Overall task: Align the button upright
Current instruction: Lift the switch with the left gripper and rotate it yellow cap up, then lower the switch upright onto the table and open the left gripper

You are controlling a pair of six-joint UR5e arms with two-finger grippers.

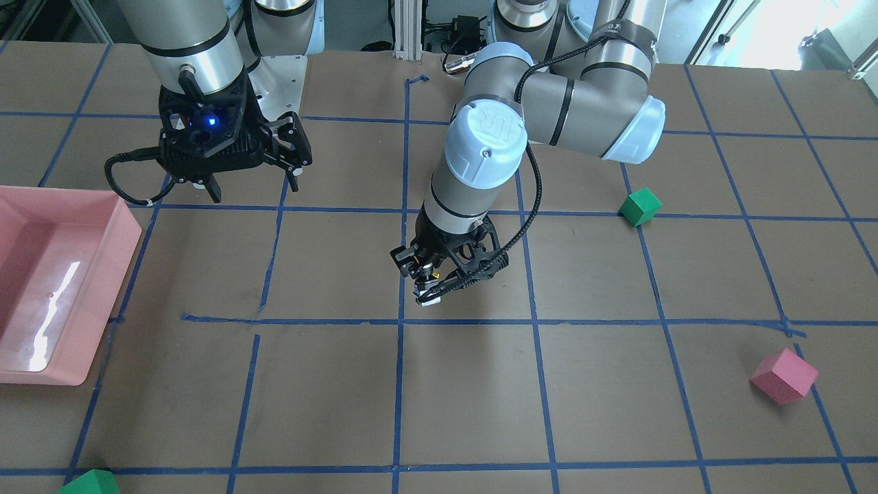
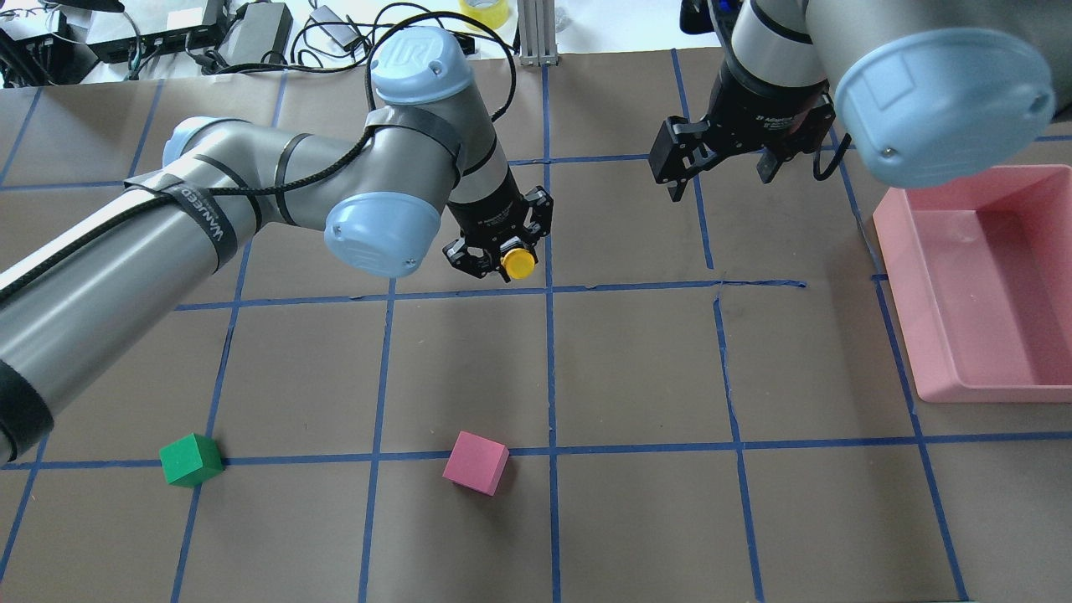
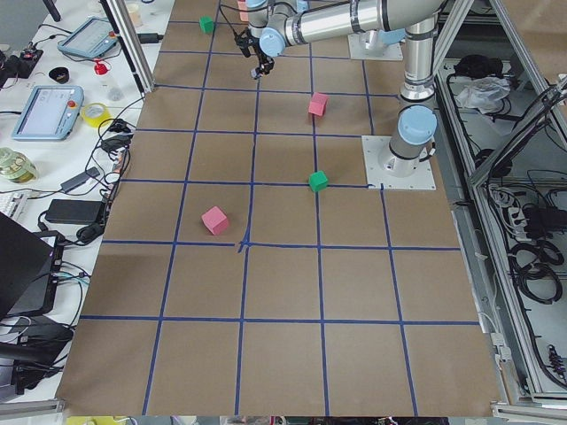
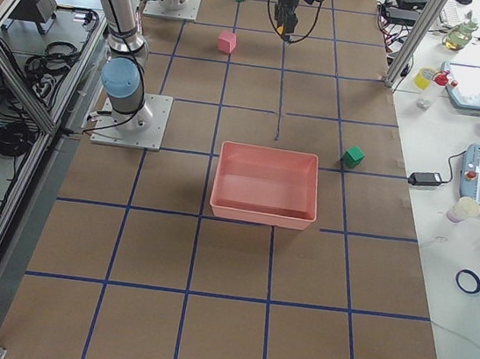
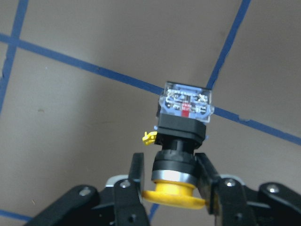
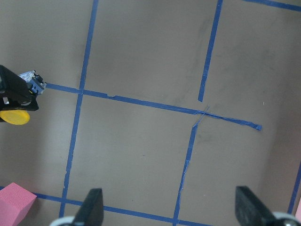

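Button (image 5: 182, 134) clamped at ribbed black cylindrical body between fingers of left gripper (image 5: 170, 162), over desk (image 2: 636, 368). Round yellow cap turned toward wrist; clear boxy contact block pointed at matte brown surface, gridded with blue tape. Right gripper (image 2: 718, 166) spread wide, nothing held.

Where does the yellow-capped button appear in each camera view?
Front-facing: button at centre.
Overhead: button upper centre.
Exterior left: top, too small to make out.
Exterior right: top, too small to make out.
Left wrist: button centre.
Right wrist: button left edge.
Shared landmark: left gripper holding it.
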